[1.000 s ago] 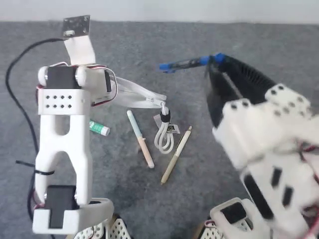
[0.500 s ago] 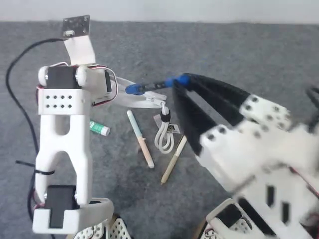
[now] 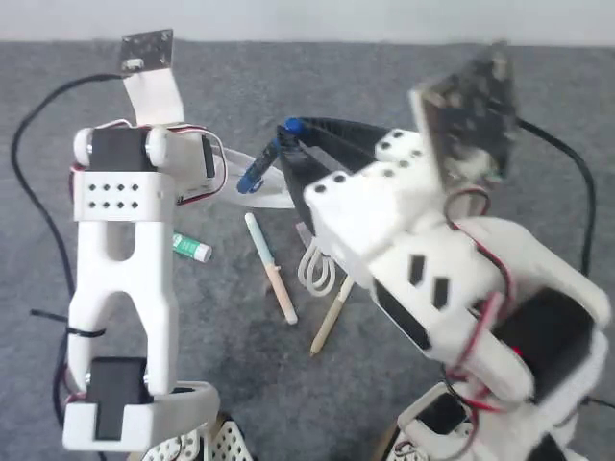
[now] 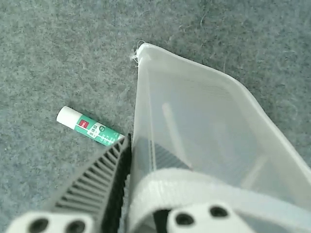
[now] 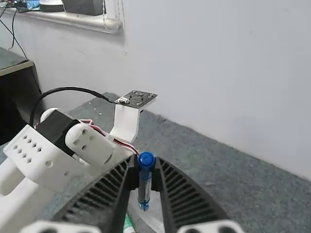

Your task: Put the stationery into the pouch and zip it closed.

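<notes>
My left gripper (image 4: 141, 187) is shut on one edge of the translucent pouch (image 4: 204, 126), holding its mouth up off the grey mat; from above, the pouch (image 3: 274, 195) pokes out from under the left arm. My right gripper (image 3: 288, 146) is shut on a blue pen (image 3: 258, 171), tilted tip-down just above the pouch mouth. The right wrist view shows the blue pen (image 5: 144, 180) pinched between the black fingers. On the mat lie a teal-and-peach pen (image 3: 271, 269), a beige pen (image 3: 334, 309) and a green glue stick (image 3: 192, 248). The glue stick (image 4: 90, 130) rests beside the pouch.
A looped white cord (image 3: 315, 266) lies between the two pens, partly under the right arm. A black cable (image 3: 38, 115) runs along the mat's left side. The left arm's white body (image 3: 120, 288) stands over the near left of the mat.
The right arm swung left with the blue pen, from the far right to just above the pouch mouth, and the pen now tilts tip-down. The left arm stayed still.
</notes>
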You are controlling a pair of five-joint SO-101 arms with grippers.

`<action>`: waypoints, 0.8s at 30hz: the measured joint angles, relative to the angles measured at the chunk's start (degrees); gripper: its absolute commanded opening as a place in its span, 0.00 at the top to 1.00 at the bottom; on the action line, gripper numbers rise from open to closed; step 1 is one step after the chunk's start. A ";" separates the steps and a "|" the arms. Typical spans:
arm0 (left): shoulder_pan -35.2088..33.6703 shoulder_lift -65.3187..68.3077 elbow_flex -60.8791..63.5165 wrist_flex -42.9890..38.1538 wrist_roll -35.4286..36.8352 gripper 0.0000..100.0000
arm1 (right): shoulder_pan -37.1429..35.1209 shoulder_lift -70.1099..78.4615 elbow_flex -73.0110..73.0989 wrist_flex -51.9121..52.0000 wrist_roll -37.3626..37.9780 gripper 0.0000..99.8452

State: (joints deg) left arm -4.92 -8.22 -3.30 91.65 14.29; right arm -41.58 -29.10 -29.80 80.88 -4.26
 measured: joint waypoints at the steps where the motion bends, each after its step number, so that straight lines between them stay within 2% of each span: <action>1: 0.00 0.00 0.00 0.00 0.00 0.99 | 0.00 0.79 0.00 0.00 0.00 0.99; 8: 0.00 0.00 0.00 0.00 0.00 0.99 | 2.37 6.07 0.00 0.00 0.00 0.99; 24: 0.00 0.00 0.00 0.00 0.00 0.99 | 2.81 13.10 0.00 0.00 0.00 0.97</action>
State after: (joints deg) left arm -4.92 -8.22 -3.30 91.65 14.29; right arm -38.77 -16.00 -29.80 80.88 -4.26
